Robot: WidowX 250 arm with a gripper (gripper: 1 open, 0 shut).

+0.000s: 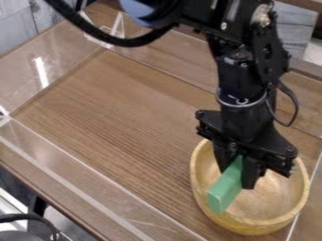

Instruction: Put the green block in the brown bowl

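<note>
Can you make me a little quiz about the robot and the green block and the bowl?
1. True or false: the green block lies flat on the wooden table, outside the brown bowl.
2. What holds the block? A) the gripper B) nothing C) a person's hand
3. Fill in: the block hangs tilted, its lower end down inside the ____.

Key:
1. False. It is pinched by the gripper over the bowl.
2. A. The fingers are shut on the block's upper end.
3. Bowl. Whether it touches the bottom cannot be told.
</note>
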